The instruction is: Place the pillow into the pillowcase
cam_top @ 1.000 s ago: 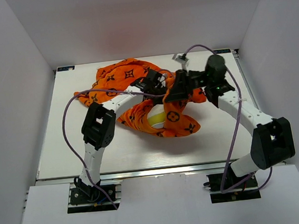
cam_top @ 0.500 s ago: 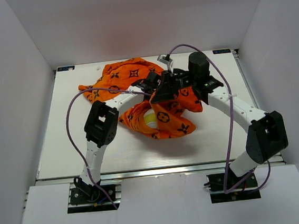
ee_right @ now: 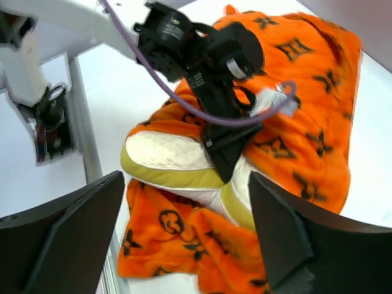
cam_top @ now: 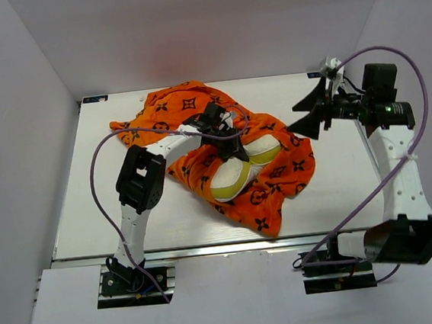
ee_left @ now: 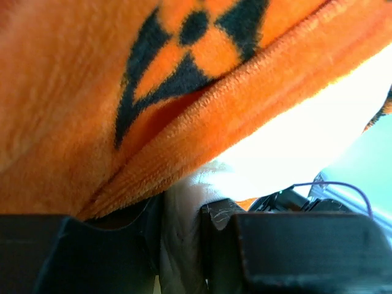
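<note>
One pillow [cam_top: 236, 171], white w/ yellow-green edging, mid-table, mostly uncovered, lying on top of one orange pillowcase [cam_top: 283, 182] w/ black print. Cloth bunched under and behind it, trailing toward the far-left part of the table [cam_top: 106, 211]; no clear opening visible from above. Judged not in yet, at most the far end tucked under a fold. Left fingers [cam_top: 230, 149] all but closed, pinching a fold of the white pillow fabric near its middle, an orange hem draped just over them in the wrist view. Prob. there to pin or steer the pillow for working the cover round it. Right fingers [cam_top: 309, 122] spread wide, nothing in them, held up off to the right, well apart from pillow & cloth, pointing back at both. Likely placed to come in for an edge of the cover, though which edge can't be told. Count: 1 pillow, 1 pillowcase, 2 sets of fingers (1 gripping, 1 free), 2 purple cables [cam_top: 98, 181], one per arm.
</note>
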Tool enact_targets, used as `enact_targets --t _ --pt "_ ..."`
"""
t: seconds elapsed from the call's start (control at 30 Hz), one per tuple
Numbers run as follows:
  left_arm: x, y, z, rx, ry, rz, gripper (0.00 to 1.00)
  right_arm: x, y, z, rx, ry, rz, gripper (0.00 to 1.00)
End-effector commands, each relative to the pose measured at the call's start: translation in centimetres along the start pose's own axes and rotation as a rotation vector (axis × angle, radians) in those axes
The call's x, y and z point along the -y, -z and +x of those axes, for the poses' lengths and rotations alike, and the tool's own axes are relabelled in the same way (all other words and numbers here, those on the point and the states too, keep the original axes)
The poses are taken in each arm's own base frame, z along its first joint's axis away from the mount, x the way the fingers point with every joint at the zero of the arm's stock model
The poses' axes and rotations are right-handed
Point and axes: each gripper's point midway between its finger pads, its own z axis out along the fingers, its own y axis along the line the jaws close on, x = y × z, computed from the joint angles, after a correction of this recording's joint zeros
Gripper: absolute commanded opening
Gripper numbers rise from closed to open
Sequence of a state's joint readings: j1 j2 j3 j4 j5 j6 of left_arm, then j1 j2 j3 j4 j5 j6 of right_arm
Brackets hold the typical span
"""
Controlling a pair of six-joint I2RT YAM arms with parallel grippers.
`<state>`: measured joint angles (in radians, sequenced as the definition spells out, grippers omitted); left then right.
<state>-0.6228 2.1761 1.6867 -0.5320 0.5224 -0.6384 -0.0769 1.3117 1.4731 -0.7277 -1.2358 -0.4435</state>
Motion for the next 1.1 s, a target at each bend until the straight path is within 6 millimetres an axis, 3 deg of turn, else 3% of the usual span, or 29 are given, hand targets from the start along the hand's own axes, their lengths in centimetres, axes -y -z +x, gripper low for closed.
enact_targets --t 0.0,0.03,0.07,0.1,0.2,0.23,0.3,0.37,0.47,0.53,0.57,0.67,0.7,0.83,0.93,1.0,1.07 --pt "-0.4 4.1 -5.7 0.175 0.001 -0.043 0.36 0.1 1.0 2.8 -0.07 -0.097 0.157 0.89" --pt "0.6 5.0 -6.7 0.206 -0.015 -0.026 0.37 2.1 1.0 4.4 -0.066 -0.13 0.237 0.89" --pt "1.3 5.6 -7.3 0.227 -0.035 -0.019 0.38 2.9 1.1 5.4 -0.069 -0.181 0.289 0.89" --pt "2.9 7.0 -8.9 0.277 -0.069 -0.004 0.39 2.3 0.6 6.0 -0.065 -0.198 0.235 0.89" --pt "5.4 9.7 -10.6 0.342 -0.139 0.013 0.43 1.6 -0.7 9.5 -0.183 -0.284 0.201 0.69" --pt "6.4 10.8 -10.8 0.367 -0.166 0.026 0.44 0.7 -1.7 11.0 -0.233 -0.321 0.185 0.66" --pt "7.0 11.4 -10.9 0.385 -0.186 0.046 0.46 1.6 -2.1 13.2 -0.296 -0.393 0.304 0.59" --pt "7.6 12.1 -10.7 0.395 -0.192 0.061 0.48 1.8 -3.4 15.4 -0.361 -0.421 0.37 0.6" --pt "6.9 11.5 -9.8 0.372 -0.175 0.066 0.5 1.1 -6.0 15.8 -0.343 -0.505 0.35 0.71" --pt "6.3 10.8 -9.2 0.352 -0.163 0.071 0.5 1.2 -7.1 16.0 -0.337 -0.523 0.365 0.71" --pt "6.1 10.7 -9.1 0.348 -0.161 0.066 0.5 3.0 -7.4 16.5 -0.348 -0.551 0.465 0.72" --pt "6.0 11.1 -9.3 0.368 -0.162 0.048 0.5 5.5 -7.9 18.4 -0.414 -0.599 0.578 0.71" --pt "6.3 11.7 -9.4 0.382 -0.168 0.049 0.5 6.1 -8.3 17.6 -0.408 -0.593 0.581 0.7" --pt "8.2 14.3 -9.9 0.43 -0.24 0.059 0.49 7.0 -7.7 17.2 -0.398 -0.595 0.608 0.64" --pt "10.5 15.9 -9.0 0.432 -0.335 0.09 0.5 6.4 -6.2 16.9 -0.39 -0.602 0.582 0.61" --pt "11.2 15.4 -7.7 0.411 -0.394 0.077 0.51 6.5 -5.6 17.4 -0.383 -0.613 0.59 0.57" --pt "12.0 14.2 -6.1 0.374 -0.429 0.084 0.52 6.5 -5.4 19.2 -0.421 -0.641 0.603 0.56"
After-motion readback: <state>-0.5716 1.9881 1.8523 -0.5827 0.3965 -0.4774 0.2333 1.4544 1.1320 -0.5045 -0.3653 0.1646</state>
